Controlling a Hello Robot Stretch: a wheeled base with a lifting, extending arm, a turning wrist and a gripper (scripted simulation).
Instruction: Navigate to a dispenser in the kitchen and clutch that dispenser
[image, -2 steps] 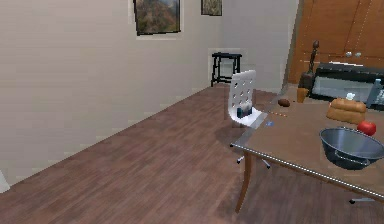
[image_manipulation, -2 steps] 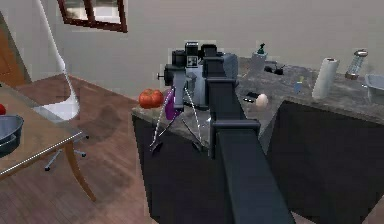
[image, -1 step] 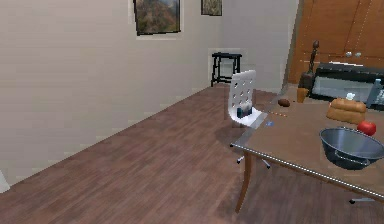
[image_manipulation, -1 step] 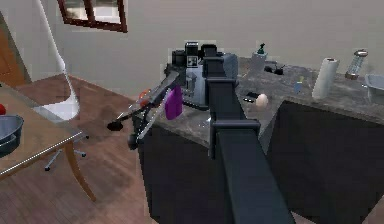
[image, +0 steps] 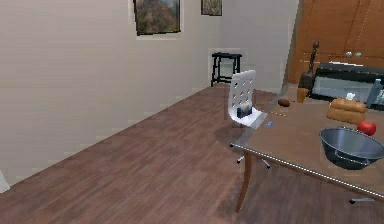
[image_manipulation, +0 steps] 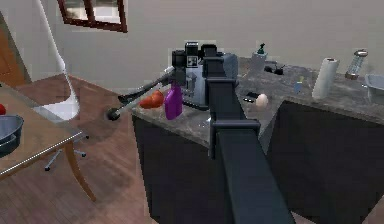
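Navigation looks finished; the grasp is the step in hand. The claw (image_manipulation: 170, 82) reaches over the tabletop (image_manipulation: 295, 100) at a purple bottle-shaped thing (image_manipulation: 174, 104), probably the dispenser, near the tabletop's front edge beside a red-orange blob (image_manipulation: 150, 101). I cannot tell the claw's spread, nor whether it holds anything. Next likely calls for a firm hold, then a lift. The bottle's long axis is about upright, neck up; spout direction unclear

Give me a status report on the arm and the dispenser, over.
Gripper at counter edge, can't tell if holding anything. Purple bottle right by it. Red thing alongside, egg across the arm.
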